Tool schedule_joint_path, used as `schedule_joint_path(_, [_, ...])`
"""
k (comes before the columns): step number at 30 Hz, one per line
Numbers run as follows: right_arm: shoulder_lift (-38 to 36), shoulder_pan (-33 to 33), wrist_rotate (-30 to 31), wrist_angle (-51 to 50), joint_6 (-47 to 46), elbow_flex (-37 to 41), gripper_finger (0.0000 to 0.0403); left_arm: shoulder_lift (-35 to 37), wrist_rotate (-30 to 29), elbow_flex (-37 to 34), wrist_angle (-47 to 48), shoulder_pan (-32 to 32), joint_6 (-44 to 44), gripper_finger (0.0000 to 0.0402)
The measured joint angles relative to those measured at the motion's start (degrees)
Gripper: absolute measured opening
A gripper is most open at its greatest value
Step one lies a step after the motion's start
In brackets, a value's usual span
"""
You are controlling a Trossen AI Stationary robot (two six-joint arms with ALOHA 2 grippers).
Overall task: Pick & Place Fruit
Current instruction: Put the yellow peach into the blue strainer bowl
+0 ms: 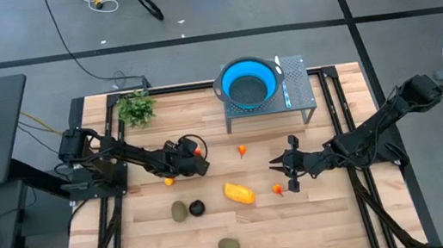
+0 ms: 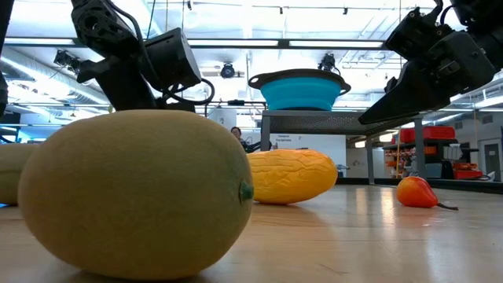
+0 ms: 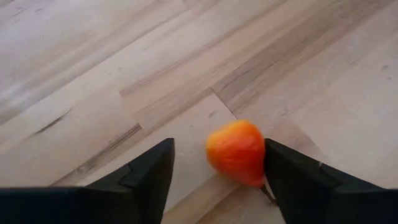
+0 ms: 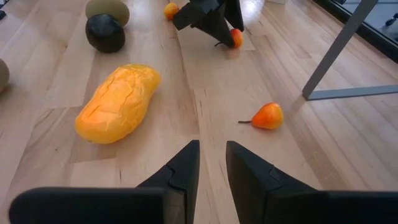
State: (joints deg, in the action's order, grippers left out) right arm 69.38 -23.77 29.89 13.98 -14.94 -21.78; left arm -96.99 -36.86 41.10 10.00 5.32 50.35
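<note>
My left gripper (image 3: 217, 171) is open, low over the table's left middle, its fingers on either side of a small orange-red fruit (image 3: 238, 152) that lies on the wood. The right wrist view shows the same fruit (image 4: 235, 38) under that gripper. My right gripper (image 4: 212, 168) hovers right of centre, open by a narrow gap and holding nothing. Ahead of it lie the elongated yellow-orange fruit (image 4: 118, 101) and another orange-red fruit (image 4: 268, 116). The blackish round fruit (image 1: 197, 207), two olive ovals (image 1: 180, 211) (image 1: 229, 245) and two more orange-red fruits (image 1: 169, 181) (image 1: 242, 149) rest on the table. My left gripper has the orange-red fruit's side (image 3: 258, 158) against the inner face of one finger (image 3: 280, 168). A gap shows between the fruit and the other finger. The fingers slant down from the table's left, and the fruit sits on the table.
A blue bowl (image 1: 247, 83) sits on a grey metal stand (image 1: 300, 95) at the far edge. A leafy green sprig (image 1: 137, 108) lies at the far left. Bare wood shows between the two grippers and along the near right.
</note>
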Motion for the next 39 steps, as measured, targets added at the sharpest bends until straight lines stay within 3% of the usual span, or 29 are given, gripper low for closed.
schedule_joint_path(10, [0.0, 0.0, 0.04, 0.0, 0.44, 0.0, 0.0089, 0.02, 0.6, 0.0, -1.28, 0.02, -1.94, 0.0137])
schedule_joint_path(22, [0.0, 0.0, 0.03, -0.02, 0.44, 0.0, 0.0089, 0.02, 1.99, 4.0, -3.78, -0.09, -11.79, 0.0153])
schedule_joint_path(29, [0.0, 0.0, -0.1, -1.24, -0.15, 0.0, 0.0089, 0.02, 1.79, 16.26, 6.81, -0.73, -21.65, 0.0128])
schedule_joint_path(35, [0.02, 0.0, -0.17, -2.19, -0.66, 0.0, 0.0089, 0.02, -2.14, 29.61, 22.13, -0.8, -27.91, 0.0146])
schedule_joint_path(39, [0.02, 0.0, -0.53, -2.2, -0.66, 0.0, 0.0089, 0.02, -5.98, 37.52, 24.25, -1.16, -36.16, 0.0149])
